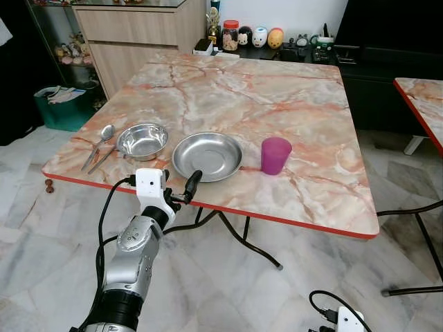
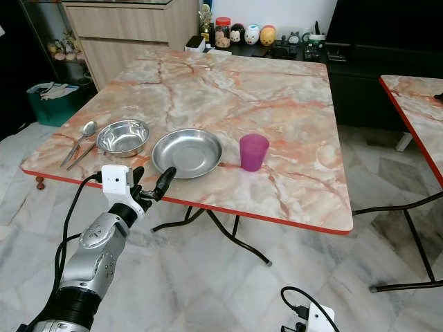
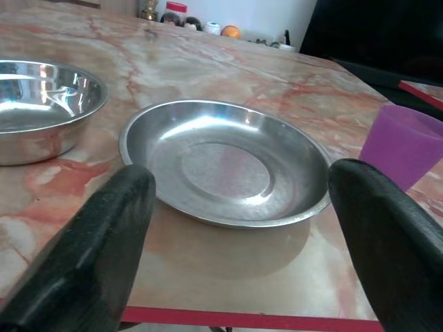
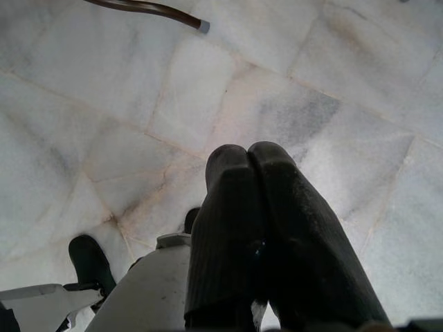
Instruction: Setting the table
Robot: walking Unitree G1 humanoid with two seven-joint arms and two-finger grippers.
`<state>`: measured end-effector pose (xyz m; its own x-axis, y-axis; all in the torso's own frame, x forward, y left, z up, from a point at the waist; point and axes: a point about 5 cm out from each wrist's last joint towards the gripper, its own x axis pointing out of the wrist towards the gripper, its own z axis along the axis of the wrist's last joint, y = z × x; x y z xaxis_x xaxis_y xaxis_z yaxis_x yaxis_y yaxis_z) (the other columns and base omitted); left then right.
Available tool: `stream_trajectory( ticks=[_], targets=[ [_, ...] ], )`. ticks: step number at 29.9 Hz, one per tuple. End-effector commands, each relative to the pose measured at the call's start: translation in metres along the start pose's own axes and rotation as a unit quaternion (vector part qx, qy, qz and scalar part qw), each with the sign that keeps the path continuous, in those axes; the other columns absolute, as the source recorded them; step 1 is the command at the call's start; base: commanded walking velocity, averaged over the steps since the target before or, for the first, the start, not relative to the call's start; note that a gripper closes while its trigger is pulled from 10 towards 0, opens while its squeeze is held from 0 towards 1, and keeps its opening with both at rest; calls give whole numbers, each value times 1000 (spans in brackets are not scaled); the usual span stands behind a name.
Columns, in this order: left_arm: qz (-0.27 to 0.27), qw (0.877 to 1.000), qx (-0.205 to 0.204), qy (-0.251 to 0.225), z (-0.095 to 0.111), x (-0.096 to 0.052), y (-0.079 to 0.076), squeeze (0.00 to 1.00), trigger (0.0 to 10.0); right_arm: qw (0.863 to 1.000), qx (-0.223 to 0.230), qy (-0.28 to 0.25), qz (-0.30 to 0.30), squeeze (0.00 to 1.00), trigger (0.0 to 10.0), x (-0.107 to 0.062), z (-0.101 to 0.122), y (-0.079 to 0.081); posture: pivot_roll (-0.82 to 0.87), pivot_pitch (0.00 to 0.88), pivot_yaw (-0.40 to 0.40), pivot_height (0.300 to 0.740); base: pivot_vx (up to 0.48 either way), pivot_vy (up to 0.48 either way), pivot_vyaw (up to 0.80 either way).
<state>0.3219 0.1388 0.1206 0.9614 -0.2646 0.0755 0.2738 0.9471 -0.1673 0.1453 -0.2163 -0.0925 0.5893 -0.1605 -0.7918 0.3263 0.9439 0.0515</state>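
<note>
- Along the near edge of the table (image 1: 291, 97), a spoon (image 1: 105, 134) and a second utensil, a bowl (image 1: 142, 141), a plate (image 1: 207, 156) and a purple cup (image 1: 275, 155) are set in a row from the robot's left to its right.
- The left gripper (image 1: 181, 193) is held at the table's red rim, fingers spread wide and nothing held; through the wrist view the plate (image 3: 225, 162) is seen straight ahead between the two fingers (image 3: 90, 256).
- The plate is thus judged the likely target: it lies just beyond the gripper, slightly to its right, with its near rim close to the table edge.
- The plate is round and shallow, so no long axis matters; only its thin raised rim is offered for a pinch.
- The bowl is just beside the plate on the left and the cup just beside it on the right, apart from both; little side room is left.
- Beyond the row, the far tabletop is left bare, so room is open for sliding things forward.
- The right gripper (image 4: 263, 228) hangs low over the floor, fingers pressed together and idle; the left arm is clearly the nearer one.
</note>
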Motion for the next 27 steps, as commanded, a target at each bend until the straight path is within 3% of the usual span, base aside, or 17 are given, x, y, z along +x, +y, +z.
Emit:
stream_trajectory(
  ticks=[1,6,12,27],
  targets=[
    [10,1000,-3,-7,4,2,3,0,10000,1000,6,1,-3,0,10000,-1,-2,0,16,19,-19,740,0,0,0],
    [12,1000,-6,-5,3,2,3,0,10000,1000,11,3,-5,0,10000,-1,-3,0,14,0,-17,740,0,0,0],
    [13,1000,-7,-6,3,3,3,0,10000,1000,12,5,-4,0,10000,-1,-4,0,12,0,-19,740,0,0,-623],
    [26,999,-20,-3,2,3,5,0,10000,1000,15,3,-16,0,10000,-1,-3,-2,16,11,-22,740,0,24,-78]
  ],
)
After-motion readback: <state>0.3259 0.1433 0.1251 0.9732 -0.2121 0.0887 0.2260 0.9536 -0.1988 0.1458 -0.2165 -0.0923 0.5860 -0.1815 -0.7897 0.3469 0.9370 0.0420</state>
